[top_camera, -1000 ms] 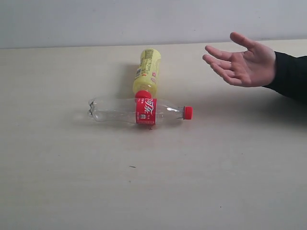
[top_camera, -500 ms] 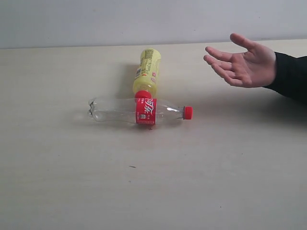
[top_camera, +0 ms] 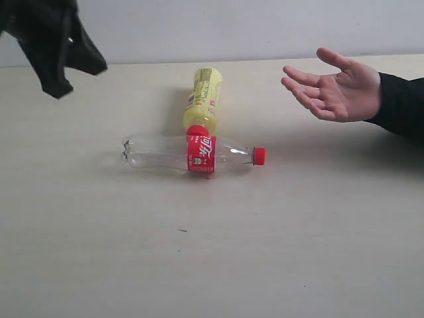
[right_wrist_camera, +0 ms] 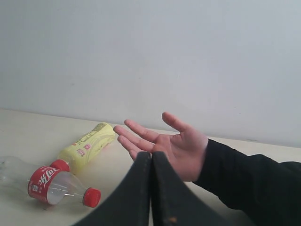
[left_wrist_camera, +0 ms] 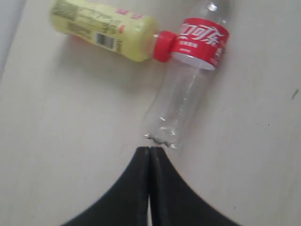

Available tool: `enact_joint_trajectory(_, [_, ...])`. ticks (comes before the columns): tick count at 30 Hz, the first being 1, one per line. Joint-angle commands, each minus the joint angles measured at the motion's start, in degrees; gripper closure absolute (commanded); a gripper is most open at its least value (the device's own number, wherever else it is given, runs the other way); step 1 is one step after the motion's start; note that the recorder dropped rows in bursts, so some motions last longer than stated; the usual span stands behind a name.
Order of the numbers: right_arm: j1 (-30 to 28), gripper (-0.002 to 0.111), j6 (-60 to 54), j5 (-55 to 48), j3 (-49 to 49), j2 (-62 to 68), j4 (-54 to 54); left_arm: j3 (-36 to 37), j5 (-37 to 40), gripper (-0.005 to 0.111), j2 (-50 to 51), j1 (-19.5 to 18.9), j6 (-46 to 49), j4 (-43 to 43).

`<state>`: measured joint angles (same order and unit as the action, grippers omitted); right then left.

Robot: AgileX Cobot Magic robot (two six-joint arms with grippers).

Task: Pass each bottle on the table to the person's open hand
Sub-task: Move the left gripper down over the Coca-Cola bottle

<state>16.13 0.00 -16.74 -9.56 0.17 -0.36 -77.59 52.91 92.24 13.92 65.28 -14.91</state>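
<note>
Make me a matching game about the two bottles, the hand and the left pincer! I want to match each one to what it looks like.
Things:
1. yellow bottle
2. clear bottle
3. open hand
4. left pincer

Looks:
a. closed tight, holding nothing
b. lying down, see-through
c. palm up, fingers spread
d. lying down, red cap against the other bottle

Pairs: 1-d, 2-b, 3-c, 4-a
</note>
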Motion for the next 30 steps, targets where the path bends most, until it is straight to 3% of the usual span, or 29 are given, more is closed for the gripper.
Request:
enact_joint_trajectory(1, [-0.1,0.108,0.0,0.6,0.4,-0.2,0.0,-1.8,2.4,0.107,6.3,4.0,7.4,2.0])
enact_joint_trajectory(11, [-0.1,0.108,0.0,0.6,0.4,-0.2,0.0,-1.8,-4.0,0.107,13.8,6.2,12.6,1.7])
enact_joint_trajectory(13, [-0.1,0.108,0.0,0.6,0.4,-0.2,0.0,-1.8,-5.3,0.101,15.0,6.2,12.6,1.7])
enact_joint_trajectory(16, [-0.1,0.108,0.0,0.6,0.4,-0.2,0.0,-1.9,-7.7,0.07,16.4,7.5,12.6,1.3])
enact_joint_trajectory(19, [-0.1,0.108,0.0,0.6,0.4,-0.2,0.0,-1.9,-9.7,0.051,17.0,10.4,12.6,1.1])
enact_joint_trajectory(26, [-0.1,0.108,0.0,0.6,0.4,-0.2,0.0,-1.9,-11.9,0.036,20.1,11.4,9.5,0.9])
enact_joint_trajectory(30, [-0.1,0.108,0.0,0.6,0.4,-0.2,0.0,-1.9,-12.6,0.035,21.8,11.4,9.5,0.9])
